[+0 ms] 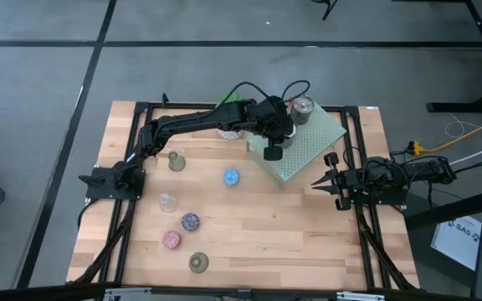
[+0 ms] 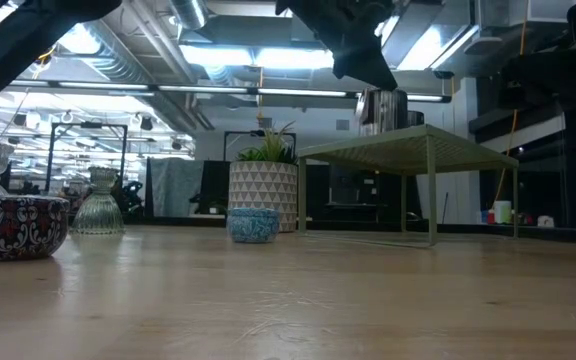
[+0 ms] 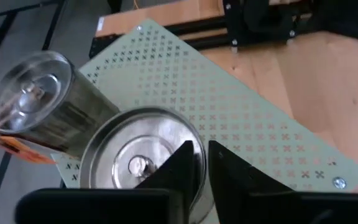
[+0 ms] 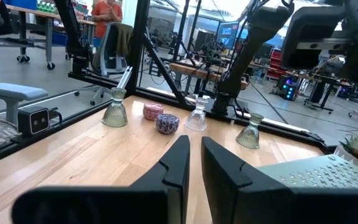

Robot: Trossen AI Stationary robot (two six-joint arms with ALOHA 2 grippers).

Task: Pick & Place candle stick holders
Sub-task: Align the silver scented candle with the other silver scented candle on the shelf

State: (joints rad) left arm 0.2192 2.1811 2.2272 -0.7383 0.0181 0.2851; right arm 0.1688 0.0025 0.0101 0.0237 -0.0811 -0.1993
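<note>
Table left: olive-gold glass holder (image 1: pixel 176 161); clear glass holder (image 1: pixel 168 201); purple mosaic holder (image 1: pixel 191 221); pink holder (image 1: pixel 171 240); blue holder (image 1: pixel 231 176)
Slab: pale green perforated slab (image 1: pixel 308 142) bears two shiny silver holders (image 3: pixel 48 102); white-potted plant (image 2: pixel 264 185) behind
Left gripper (image 3: pixel 202 163): fingers pinching near silver holder's (image 3: pixel 138 162) rim
Right gripper (image 1: pixel 323 181): clenched, empty, table's right edge

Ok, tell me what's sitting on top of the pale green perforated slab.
Two shiny metal holders: one near the far corner of the slab, a second beside it with the left gripper at its rim. The arm hides the second in the high view.
</note>
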